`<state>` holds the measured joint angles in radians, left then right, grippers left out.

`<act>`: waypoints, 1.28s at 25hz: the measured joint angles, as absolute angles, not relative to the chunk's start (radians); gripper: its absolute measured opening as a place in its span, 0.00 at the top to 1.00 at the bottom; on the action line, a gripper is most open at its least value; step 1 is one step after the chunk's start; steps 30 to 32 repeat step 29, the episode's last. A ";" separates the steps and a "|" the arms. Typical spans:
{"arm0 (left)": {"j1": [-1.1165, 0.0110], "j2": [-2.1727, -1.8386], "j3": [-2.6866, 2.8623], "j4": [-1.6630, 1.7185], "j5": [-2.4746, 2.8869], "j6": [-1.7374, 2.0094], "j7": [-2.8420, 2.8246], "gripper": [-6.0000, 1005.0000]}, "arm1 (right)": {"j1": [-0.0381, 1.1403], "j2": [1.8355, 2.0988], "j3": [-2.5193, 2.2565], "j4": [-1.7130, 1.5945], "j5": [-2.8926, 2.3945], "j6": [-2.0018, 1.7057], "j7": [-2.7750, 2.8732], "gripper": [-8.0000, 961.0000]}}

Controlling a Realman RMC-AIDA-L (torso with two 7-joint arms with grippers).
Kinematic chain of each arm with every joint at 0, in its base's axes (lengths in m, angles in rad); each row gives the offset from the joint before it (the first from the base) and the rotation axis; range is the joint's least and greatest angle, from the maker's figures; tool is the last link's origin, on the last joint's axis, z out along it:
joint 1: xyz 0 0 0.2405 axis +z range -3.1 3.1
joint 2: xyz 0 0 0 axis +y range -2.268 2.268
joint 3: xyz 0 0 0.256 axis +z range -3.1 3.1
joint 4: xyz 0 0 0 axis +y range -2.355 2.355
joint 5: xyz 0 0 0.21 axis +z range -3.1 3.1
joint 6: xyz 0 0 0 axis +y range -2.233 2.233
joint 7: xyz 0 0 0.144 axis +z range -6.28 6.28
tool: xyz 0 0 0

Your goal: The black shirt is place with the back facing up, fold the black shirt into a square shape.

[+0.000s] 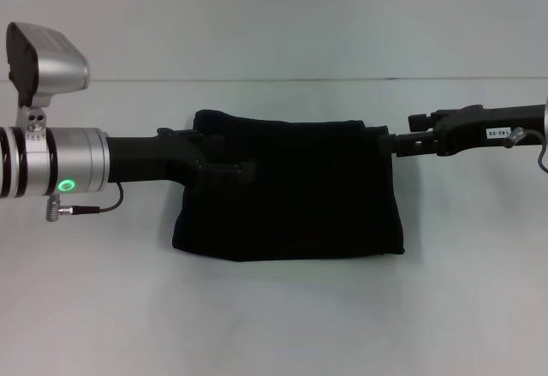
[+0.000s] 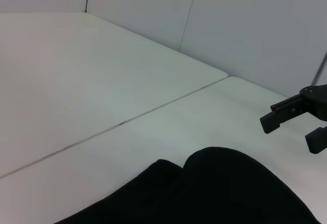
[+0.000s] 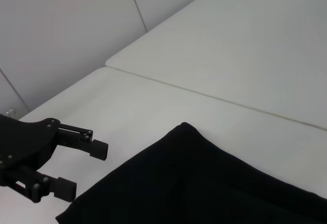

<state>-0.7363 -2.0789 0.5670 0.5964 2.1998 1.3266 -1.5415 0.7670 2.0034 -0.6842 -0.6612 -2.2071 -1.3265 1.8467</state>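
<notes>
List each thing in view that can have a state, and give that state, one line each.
shirt: folded into a compact, roughly rectangular block, lying on the table, no print showing
left gripper: open, at the shirt's left edge
right gripper: open, at the shirt's right edge, holding nothing

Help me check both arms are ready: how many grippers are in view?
2. The left gripper is at the shirt's left side, open; the right gripper is at its right edge, open.

The left arm (image 1: 60, 170) was a silver cylinder with black bands, a green ring light and a thin cable. Both grippers were matte black; the right arm (image 1: 479, 132) carried a white label.
</notes>
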 joint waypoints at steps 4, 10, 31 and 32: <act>-0.736 -2.079 0.567 0.596 2.200 1.327 -1.543 0.18 | 0.766 2.003 -0.685 -0.658 -2.207 -1.325 1.847 0.05; -0.736 -2.079 0.566 0.595 2.200 1.323 -1.550 0.18 | 0.765 2.003 -0.686 -0.657 -2.207 -1.324 1.847 0.05; -0.735 -2.078 0.566 0.596 2.200 1.322 -1.549 0.18 | 0.764 2.003 -0.686 -0.658 -2.207 -1.328 1.847 0.05; -0.735 -2.078 0.566 0.596 2.200 1.322 -1.549 0.18 | 0.764 2.003 -0.686 -0.658 -2.207 -1.328 1.847 0.05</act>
